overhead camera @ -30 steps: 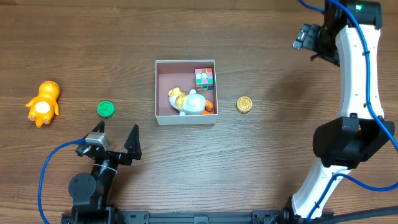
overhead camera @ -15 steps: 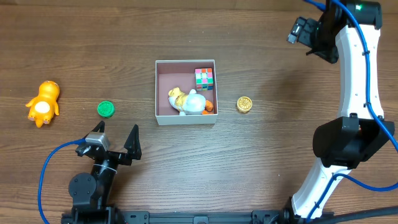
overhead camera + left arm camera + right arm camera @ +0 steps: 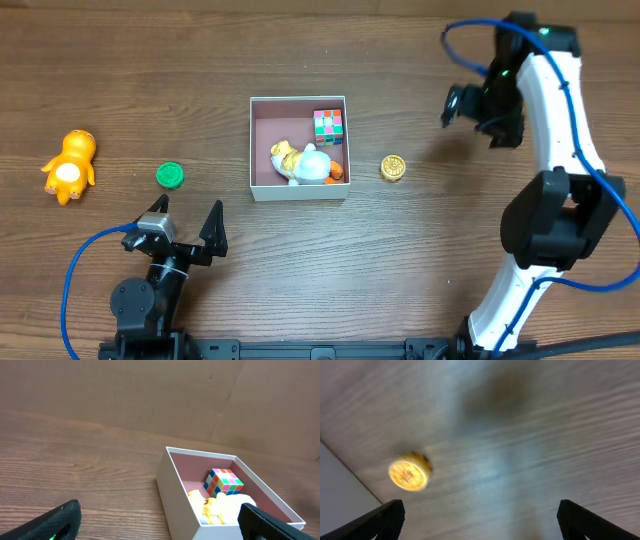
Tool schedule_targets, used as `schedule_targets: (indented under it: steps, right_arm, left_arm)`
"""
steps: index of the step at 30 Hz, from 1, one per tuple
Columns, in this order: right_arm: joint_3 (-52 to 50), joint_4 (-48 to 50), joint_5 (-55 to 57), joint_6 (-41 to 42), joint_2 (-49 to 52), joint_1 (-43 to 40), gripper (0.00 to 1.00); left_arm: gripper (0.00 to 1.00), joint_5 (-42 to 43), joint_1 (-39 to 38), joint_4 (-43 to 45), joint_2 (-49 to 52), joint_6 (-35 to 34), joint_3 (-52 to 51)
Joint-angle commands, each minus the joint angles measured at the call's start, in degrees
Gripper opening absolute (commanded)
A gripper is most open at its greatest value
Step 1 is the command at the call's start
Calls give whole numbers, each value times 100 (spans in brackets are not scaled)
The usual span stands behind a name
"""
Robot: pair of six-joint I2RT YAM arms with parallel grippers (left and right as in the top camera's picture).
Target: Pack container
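- Right end effector point(image 3: 457, 104) has swung down toward the gold token point(image 3: 393, 168), jaws spread, empty.
- Left end effector point(image 3: 188, 218) sits released, empty.
- Container point(image 3: 270, 125) sits on the tabletop point(image 3: 440, 260) near the token, holding a cube point(image 3: 328, 125).

Table point(image 3: 450, 250): brown wood grain, smooth, low sheen.
Container point(image 3: 270, 125): thin white walls like card, matt; dull pinkish-brown floor, matt.
Cube point(image 3: 328, 126): glossy plastic, bright tiles.
Gold disc point(image 3: 393, 168): shiny, metallic-looking face.
Green cap point(image 3: 170, 176): smooth plastic.
Orange toy point(image 3: 70, 165): smooth, slightly glossy plastic.
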Motion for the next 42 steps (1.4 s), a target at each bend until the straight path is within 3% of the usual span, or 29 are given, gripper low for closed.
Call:
schedule_targets:
  steps: [1, 12, 21, 42]
  right_arm:
    - [-212, 120, 199, -160, -17, 352, 100]
    - [-391, 802, 822, -96, -17, 1375, 100]
    - [-1029, 1224, 601, -98, -17, 1410, 100]
    - [-1340, 1534, 2, -101, -17, 1414, 100]
  left_arm:
    - [100, 149, 26, 4, -48, -55, -7]
    - [100, 149, 26, 4, -48, -55, -7]
    - [100, 149, 26, 4, -48, -55, -7]
    - [100, 149, 26, 4, -48, -55, -7]
